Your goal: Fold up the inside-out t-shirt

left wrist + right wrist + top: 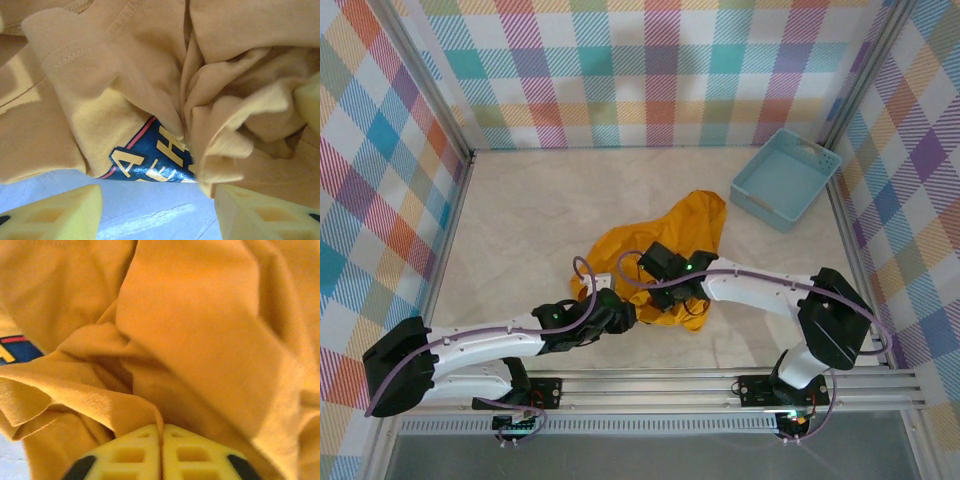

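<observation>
The inside-out t-shirt, mustard-orange, lies crumpled in a heap near the middle of the table. In the left wrist view its folds hang just ahead, with a dark blue print and orange letters showing at the near edge. My left gripper is open at that edge, its yellow fingers apart over bare table, nothing between them. The same left gripper sits at the heap's near-left side. My right gripper is shut on a thin fold of the t-shirt; it rests on the heap's near side.
A light blue basket stands at the back right, close to the shirt's far tip. Plaid walls enclose the pale tabletop on three sides. A metal rail runs along the near edge.
</observation>
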`<act>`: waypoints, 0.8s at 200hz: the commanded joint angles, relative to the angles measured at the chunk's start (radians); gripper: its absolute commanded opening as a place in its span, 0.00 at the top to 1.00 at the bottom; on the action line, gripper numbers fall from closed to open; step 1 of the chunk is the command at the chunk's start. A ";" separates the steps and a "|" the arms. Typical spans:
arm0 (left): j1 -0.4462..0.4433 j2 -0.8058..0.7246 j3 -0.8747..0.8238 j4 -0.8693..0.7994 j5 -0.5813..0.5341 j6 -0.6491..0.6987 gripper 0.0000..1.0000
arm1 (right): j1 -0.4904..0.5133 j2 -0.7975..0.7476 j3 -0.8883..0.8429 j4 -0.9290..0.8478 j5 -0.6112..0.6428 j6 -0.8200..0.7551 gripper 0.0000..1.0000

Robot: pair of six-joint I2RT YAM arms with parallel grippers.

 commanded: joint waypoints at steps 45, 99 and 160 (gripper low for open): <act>-0.010 0.024 0.143 -0.095 -0.098 0.076 0.46 | -0.067 -0.031 0.082 0.027 -0.242 0.001 1.00; -0.035 0.058 0.201 -0.151 -0.176 0.137 0.55 | -0.070 -0.021 0.129 0.044 -0.386 0.063 1.00; -0.049 0.140 0.218 -0.073 -0.167 0.188 0.56 | -0.130 0.027 0.170 0.045 -0.476 0.112 0.99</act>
